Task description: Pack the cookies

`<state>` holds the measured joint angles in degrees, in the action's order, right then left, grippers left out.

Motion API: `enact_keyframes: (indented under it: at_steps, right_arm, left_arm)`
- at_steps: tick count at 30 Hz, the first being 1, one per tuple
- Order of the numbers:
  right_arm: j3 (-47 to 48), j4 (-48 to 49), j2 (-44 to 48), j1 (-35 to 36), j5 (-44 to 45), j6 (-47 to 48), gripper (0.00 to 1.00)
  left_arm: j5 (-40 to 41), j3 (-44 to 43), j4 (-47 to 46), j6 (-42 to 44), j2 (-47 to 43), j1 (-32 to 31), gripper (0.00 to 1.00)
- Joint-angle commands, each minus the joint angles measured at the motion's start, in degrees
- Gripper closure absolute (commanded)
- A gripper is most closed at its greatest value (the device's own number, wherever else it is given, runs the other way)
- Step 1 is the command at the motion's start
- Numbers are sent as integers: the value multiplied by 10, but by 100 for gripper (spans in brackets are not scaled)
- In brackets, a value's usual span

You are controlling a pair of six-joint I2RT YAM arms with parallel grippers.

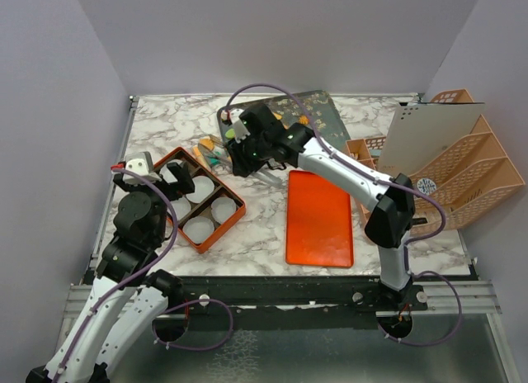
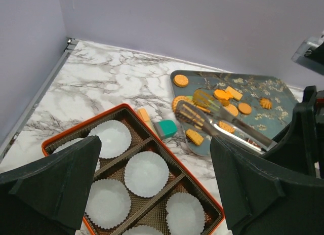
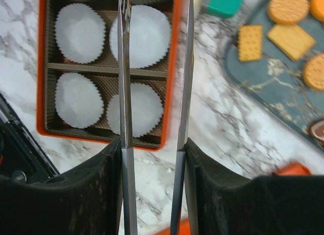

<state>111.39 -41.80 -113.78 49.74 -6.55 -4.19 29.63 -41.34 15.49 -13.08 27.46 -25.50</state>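
Judging the cookies point(image 2: 180, 80) light and brittle, we favoured gentle edge grips. Right jaws clamped tongs point(image 3: 124, 93); left jaws gaped.

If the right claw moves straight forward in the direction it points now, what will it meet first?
Most likely the orange box, around its paper cups: in the right wrist view the tongs held by the right claw run out over it. The height above it is unclear.

count: 6 paper cups point(image 2: 147, 174), 1 orange box point(image 3: 41, 68), 1 orange lid point(image 1: 319, 218), 1 tray point(image 2: 283, 93), ~10 cookies point(image 2: 180, 80) showing, a few hidden behind 1 tongs point(image 2: 223, 126), 1 teal block point(image 2: 165, 127)
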Motion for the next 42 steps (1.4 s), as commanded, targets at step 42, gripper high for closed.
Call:
enact_keyframes:
  at_steps: [42]
  right_arm:
    - [-148, 211, 27, 54, 32, -10, 87]
  left_arm:
    - [-161, -28, 129, -123, 53, 16, 6]
